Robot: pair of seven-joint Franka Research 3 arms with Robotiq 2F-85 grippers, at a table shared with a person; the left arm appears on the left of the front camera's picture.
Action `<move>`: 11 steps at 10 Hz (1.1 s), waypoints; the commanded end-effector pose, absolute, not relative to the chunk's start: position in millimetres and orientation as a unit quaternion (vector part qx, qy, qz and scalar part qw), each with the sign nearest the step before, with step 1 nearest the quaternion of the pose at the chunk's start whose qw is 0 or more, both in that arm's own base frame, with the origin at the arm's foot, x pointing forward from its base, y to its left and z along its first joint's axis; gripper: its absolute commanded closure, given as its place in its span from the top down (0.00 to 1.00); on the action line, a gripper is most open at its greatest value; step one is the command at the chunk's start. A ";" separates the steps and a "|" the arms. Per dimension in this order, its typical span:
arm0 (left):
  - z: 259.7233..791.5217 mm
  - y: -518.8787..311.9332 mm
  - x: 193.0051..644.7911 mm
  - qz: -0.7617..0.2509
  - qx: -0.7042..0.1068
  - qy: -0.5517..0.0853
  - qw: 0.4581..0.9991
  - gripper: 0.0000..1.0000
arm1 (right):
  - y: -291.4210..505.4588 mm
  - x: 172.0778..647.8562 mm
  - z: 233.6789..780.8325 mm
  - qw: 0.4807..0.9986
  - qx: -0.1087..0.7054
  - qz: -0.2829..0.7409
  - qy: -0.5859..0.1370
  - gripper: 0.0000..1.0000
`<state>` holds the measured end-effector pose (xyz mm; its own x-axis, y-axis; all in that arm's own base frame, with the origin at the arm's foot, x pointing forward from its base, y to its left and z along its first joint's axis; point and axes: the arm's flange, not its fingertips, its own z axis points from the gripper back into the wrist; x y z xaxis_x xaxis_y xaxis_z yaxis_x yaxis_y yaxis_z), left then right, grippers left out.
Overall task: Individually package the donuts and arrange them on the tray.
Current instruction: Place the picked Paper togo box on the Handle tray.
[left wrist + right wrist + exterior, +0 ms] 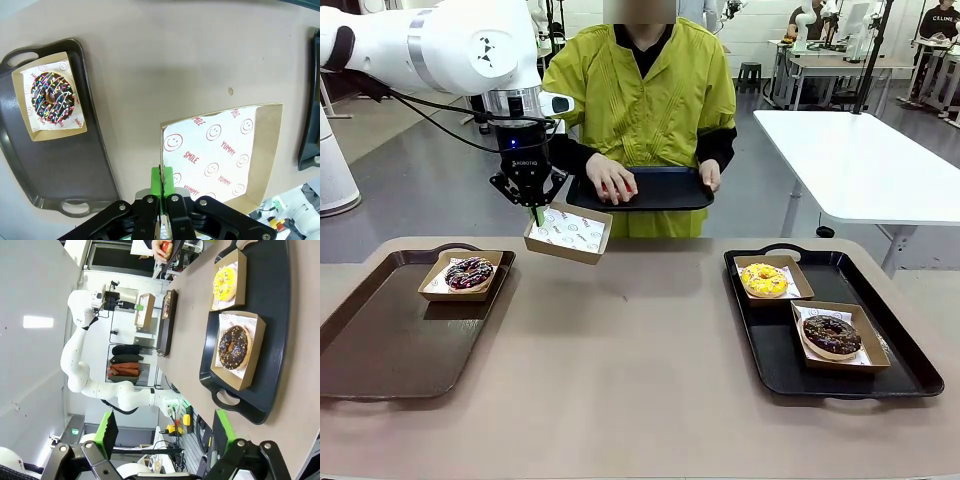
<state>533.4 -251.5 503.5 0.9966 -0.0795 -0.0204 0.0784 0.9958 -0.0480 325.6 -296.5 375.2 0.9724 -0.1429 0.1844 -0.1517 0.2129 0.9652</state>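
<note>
My left gripper [538,213] is shut on the rim of an empty paper-lined cardboard box [570,233], holding it tilted above the table's far left. In the left wrist view the green pads [162,178] pinch that box [225,150] at its edge. The purple-dark sprinkled donut [470,272] sits in a box on the left tray [380,340]. The yellow donut [764,280] and the chocolate donut [832,335] lie boxed on the right tray [905,370]. The person's hand covers a red donut [627,192]. My right gripper [166,432] is open off to the side of the right tray.
Across the table the person holds a third black tray [665,190] at the far edge. Bare tabletop [630,370] lies between the two trays. A white table [860,160] stands behind on the right.
</note>
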 end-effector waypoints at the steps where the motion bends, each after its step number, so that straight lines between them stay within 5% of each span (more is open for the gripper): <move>1: 506.1 -249.5 530.3 -0.037 -0.023 0.008 0.999 0.00 | -296.4 323.8 375.4 0.766 0.632 0.003 -0.115 1.00; 11: 506.1 -249.5 530.3 -0.037 -0.023 0.008 0.999 0.00 | -296.4 323.8 375.4 0.766 0.632 0.003 -0.115 1.00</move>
